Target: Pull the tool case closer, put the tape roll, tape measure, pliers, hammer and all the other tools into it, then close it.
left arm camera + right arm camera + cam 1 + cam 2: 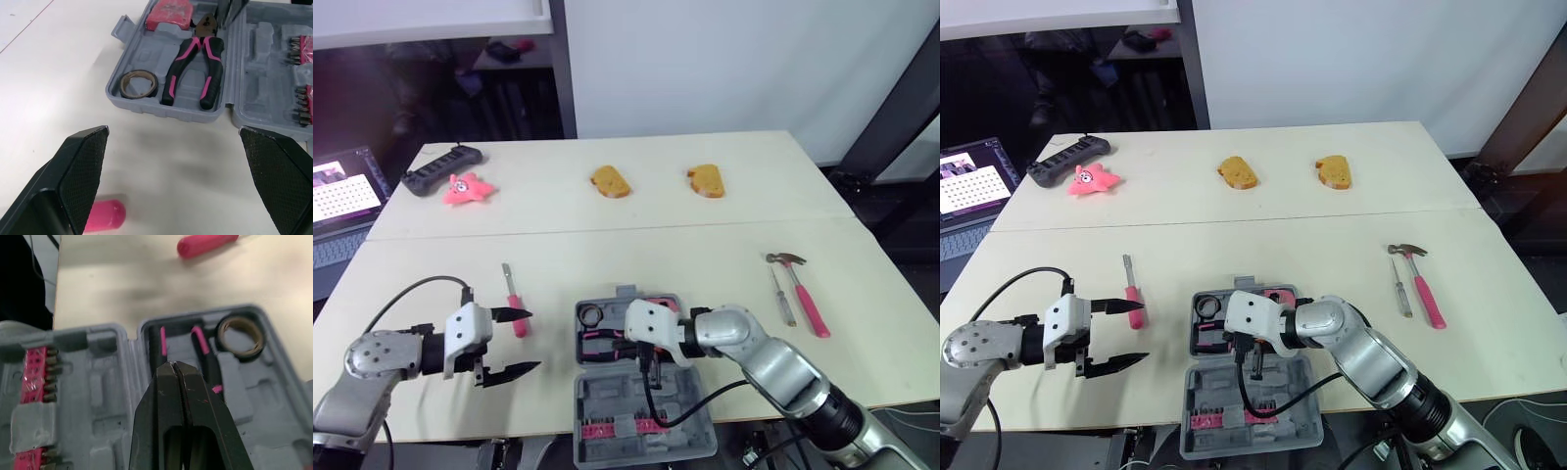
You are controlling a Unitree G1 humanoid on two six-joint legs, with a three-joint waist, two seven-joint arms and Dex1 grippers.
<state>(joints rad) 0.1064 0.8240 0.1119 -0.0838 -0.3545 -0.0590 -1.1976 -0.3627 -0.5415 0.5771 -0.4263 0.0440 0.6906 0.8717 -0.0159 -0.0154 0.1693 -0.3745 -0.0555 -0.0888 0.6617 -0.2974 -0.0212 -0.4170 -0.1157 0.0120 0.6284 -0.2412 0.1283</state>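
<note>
**Tool case open at the near table edge, right gripper over it**

We see the tool case (pixel 641 392) lying open at the near edge of the table, between the two arms. Its far half holds the tape roll (pixel 139 84), the pliers (pixel 193 68) and the tape measure (pixel 169 12). The right gripper (pixel 176 364) hangs over that half with its fingers pressed together and nothing between them, the tips above the pliers' handles. The left gripper (pixel 530 341) sits just beside the case on its left, fingers spread wide and empty. A pink-handled screwdriver (pixel 514 304) lies on the table beside the left gripper's far finger. The hammer (pixel 803 289) and a second, grey screwdriver (pixel 783 294) lie side by side on the right of the table, well apart from the case and from both grippers.
</note>
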